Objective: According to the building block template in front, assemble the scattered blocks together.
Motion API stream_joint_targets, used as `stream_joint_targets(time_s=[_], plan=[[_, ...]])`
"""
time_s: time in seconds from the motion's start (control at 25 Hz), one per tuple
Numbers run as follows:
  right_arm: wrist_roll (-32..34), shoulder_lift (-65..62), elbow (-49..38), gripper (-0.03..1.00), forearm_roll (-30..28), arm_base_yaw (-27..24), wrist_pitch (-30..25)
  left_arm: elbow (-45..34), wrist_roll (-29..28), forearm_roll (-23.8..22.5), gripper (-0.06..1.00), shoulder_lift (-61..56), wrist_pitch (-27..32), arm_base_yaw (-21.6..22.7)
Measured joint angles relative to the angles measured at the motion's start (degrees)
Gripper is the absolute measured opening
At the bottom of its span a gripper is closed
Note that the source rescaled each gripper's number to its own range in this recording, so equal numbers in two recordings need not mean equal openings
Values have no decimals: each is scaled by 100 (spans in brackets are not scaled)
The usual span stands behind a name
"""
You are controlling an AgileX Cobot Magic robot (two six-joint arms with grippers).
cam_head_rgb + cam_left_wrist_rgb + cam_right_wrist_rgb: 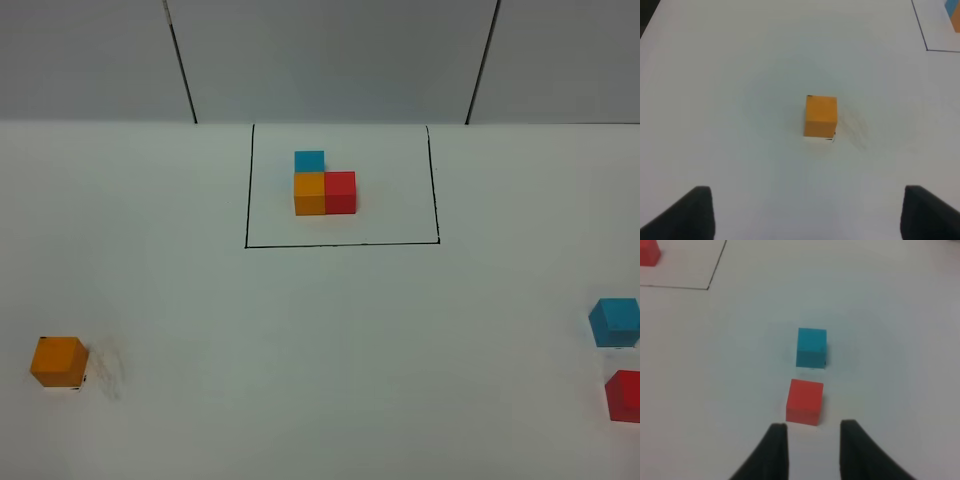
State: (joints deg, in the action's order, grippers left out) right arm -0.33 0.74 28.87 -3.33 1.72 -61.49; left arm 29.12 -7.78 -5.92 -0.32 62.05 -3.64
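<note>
Left pincer (807, 210) is spread wide and empty, with the orange block (820, 116) straight ahead of it, centred between the fingers but well beyond the tips. Right pincer (814, 440) stands part open, also empty, its gap only a little wider than the red block (804, 401) just ahead of its tips. The blue block (811, 347) sits just past the red one, apart from it. No loose block is joined to another, so I judge the first pick is the step in hand. On the right I would widen the gap a touch, line up on the red block, which sits slightly toward one finger, and come down square to its faces without nudging the blue. Only the high view gives me the whole template (323, 184): blue behind orange, red touching orange at its side, inside the frame (340, 243). It shows neither pincer, and it cuts the red block at its edge. Each wrist view catches just a corner of the frame.
</note>
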Motion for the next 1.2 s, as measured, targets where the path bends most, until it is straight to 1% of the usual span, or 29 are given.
stream_joint_targets(time_s=[0.16, 0.28, 0.4, 0.64, 0.8, 1.04, 1.2], plan=[[0, 0, 0, 0, 0, 0, 0, 0, 5, -11, 70, 42, 0, 0], [0, 0, 0, 0, 0, 0, 0, 86, 5, -57, 70, 385, -103, 0], [33, 0, 0, 0, 0, 0, 0, 352, -1, -87, 70, 1071, -270, 0], [33, 0, 0, 0, 0, 0, 0, 1095, -11, -61, 70, 2792, -324, 0], [0, 0, 0, 0, 0, 0, 0, 1490, -11, -59, 70, 3863, -473, 0], [0, 0, 0, 0, 0, 0, 0, 1647, -11, -9, 70, 5077, -913, 0], [33, 0, 0, 0, 0, 0, 0, 1665, -11, 4, 70, 5741, -1049, 0]])
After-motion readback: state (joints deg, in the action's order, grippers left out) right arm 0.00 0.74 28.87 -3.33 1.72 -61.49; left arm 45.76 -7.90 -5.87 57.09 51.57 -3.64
